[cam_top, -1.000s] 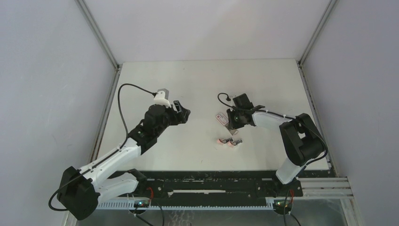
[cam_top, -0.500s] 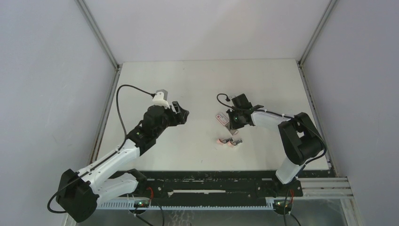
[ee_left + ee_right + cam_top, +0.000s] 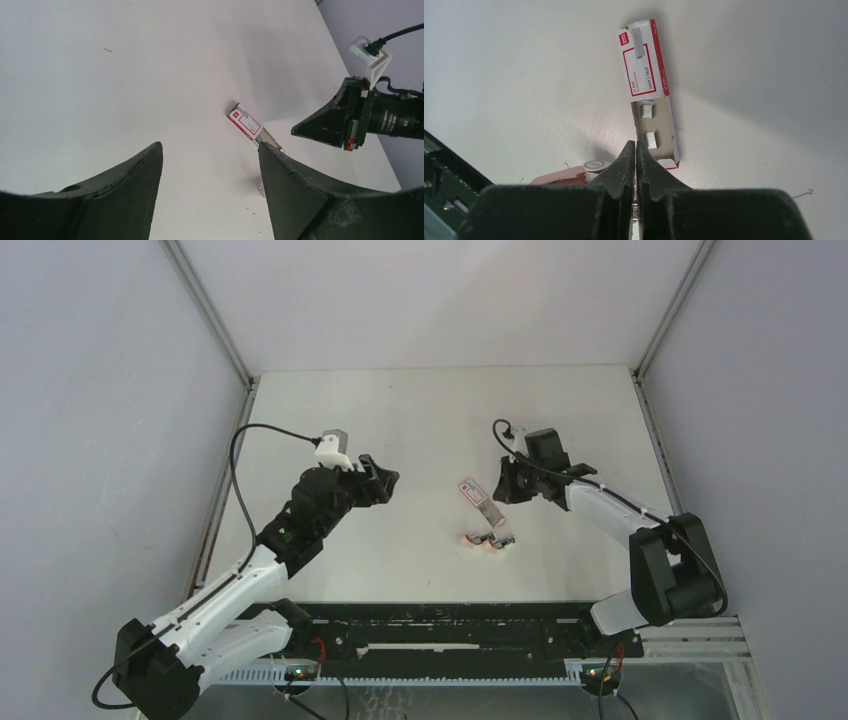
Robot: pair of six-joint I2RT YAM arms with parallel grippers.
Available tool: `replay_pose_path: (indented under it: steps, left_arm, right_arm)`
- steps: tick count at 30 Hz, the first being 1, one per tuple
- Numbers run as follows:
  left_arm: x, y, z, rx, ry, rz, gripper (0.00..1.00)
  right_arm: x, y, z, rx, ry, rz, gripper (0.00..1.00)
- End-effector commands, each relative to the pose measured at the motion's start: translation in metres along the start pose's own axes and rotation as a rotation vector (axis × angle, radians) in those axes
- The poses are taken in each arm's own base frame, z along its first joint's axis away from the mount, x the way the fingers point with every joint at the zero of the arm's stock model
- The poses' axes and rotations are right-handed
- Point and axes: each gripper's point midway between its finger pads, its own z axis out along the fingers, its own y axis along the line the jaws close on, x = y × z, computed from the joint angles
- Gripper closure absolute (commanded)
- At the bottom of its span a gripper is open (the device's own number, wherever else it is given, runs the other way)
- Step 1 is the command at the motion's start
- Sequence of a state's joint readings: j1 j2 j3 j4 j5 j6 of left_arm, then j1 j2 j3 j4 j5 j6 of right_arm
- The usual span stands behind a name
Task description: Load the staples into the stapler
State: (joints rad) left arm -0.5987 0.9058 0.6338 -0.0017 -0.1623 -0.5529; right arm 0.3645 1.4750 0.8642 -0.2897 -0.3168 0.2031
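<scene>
- On the middle of the surface (image 3: 400,410) the staple box (image 3: 642,62) lies flat with its brown inner tray (image 3: 665,131) slid out toward the staplers. This leaves the staples (image 3: 651,139) open to a pick. They are two short grey blocks, one behind the other, both inside the tray.
- Beside the tray's near end, the right claw (image 3: 636,147) has its fingers pressed together, tips raised clear of the blocks. No staple shows between the tips. A pale glint deeper between the fingers cannot be identified. Judgement: loading has not yet begun.
- Well apart from the box, the left claw (image 3: 210,150) hangs spread wide and empty above bare surface, apparently on standby.
- Just nearside of the tray lies the pink stapler (image 3: 559,176), with a second pink stapler (image 3: 497,542) next to it in the top view. Judgement: they are kept close so the transfer is short. Whether either magazine is open cannot be told.
- Markings: the box carries a white label framed in red with a red logo square at one corner, which is illegible. The small print seems to include "24/6", though this is not certain. A round white sticker (image 3: 595,164) on the stapler is unreadable.
</scene>
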Motion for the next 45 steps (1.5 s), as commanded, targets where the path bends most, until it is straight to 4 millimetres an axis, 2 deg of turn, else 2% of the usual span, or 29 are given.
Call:
replay_pose_path:
  steps: [1, 4, 8, 13, 18, 23, 33, 39, 45]
  left_arm:
    - [-0.006, -0.017, -0.005, 0.105, -0.019, 0.039, 0.26]
    - [-0.005, -0.032, -0.007, 0.183, -0.008, 0.041, 0.26]
    - [-0.003, -0.037, -0.007, 0.204, 0.015, 0.036, 0.26]
    - [-0.001, -0.035, -0.006, 0.178, 0.038, 0.004, 0.26]
    - [0.0, -0.023, -0.01, 0.101, 0.058, 0.006, 0.26]
    - [0.007, 0.006, -0.01, 0.019, -0.008, 0.063, 0.25]
    - [0.023, 0.035, -0.007, -0.001, -0.128, 0.133, 0.25]
    - [0.032, 0.04, -0.003, -0.007, -0.109, 0.165, 0.25]
    - [0.034, 0.039, -0.004, 0.005, -0.105, 0.162, 0.25]
  right_arm:
    - [-0.016, 0.018, -0.018, -0.118, -0.077, 0.026, 1.0]
    - [-0.018, 0.023, -0.025, -0.159, -0.095, 0.043, 1.0]
    - [-0.012, 0.001, -0.024, 0.001, -0.09, 0.045, 0.99]
    - [-0.002, -0.005, -0.016, 0.117, -0.067, 0.004, 0.75]
    - [0.002, -0.001, -0.008, 0.127, -0.03, -0.048, 0.64]
    - [0.003, 0.0, 0.004, 0.166, 0.026, -0.07, 0.65]
    - [-0.007, 0.003, 0.019, 0.263, 0.025, -0.08, 0.69]
    - [-0.003, -0.004, 0.028, 0.318, 0.058, -0.084, 0.71]
    - [0.0, -0.001, 0.039, 0.327, 0.073, -0.1, 0.7]
